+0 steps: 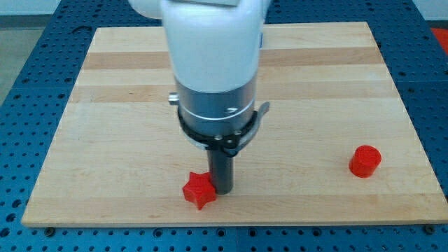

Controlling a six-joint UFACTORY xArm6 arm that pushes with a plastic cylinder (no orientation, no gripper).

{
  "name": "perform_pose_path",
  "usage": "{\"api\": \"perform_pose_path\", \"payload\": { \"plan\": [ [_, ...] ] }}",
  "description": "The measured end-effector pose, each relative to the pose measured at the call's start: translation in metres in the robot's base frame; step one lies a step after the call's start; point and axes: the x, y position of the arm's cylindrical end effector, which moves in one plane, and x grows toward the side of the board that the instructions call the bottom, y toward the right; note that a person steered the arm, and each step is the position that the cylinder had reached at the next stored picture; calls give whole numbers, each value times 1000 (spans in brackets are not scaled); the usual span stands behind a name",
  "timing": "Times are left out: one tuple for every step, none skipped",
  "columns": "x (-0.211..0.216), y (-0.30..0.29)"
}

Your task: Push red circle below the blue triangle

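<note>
The red circle (365, 161) is a short red cylinder on the wooden board (126, 105), near the view's right edge and low down. A red star (199, 190) lies at the view's bottom, left of centre. My tip (222, 190) is at the lower end of the dark rod, touching or almost touching the star's right side. The tip is far to the left of the red circle. No blue triangle shows in the view; the white arm body (213, 63) hides the middle of the board.
The board lies on a blue perforated table (28, 84). The star and my tip are close to the board's bottom edge. The red circle is close to the board's right edge.
</note>
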Motion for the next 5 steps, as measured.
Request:
{"api": "perform_pose_path", "payload": {
  "plan": [
    [0, -11],
    [0, 5],
    [3, 66],
    [5, 137],
    [4, 209]
  ]
}}
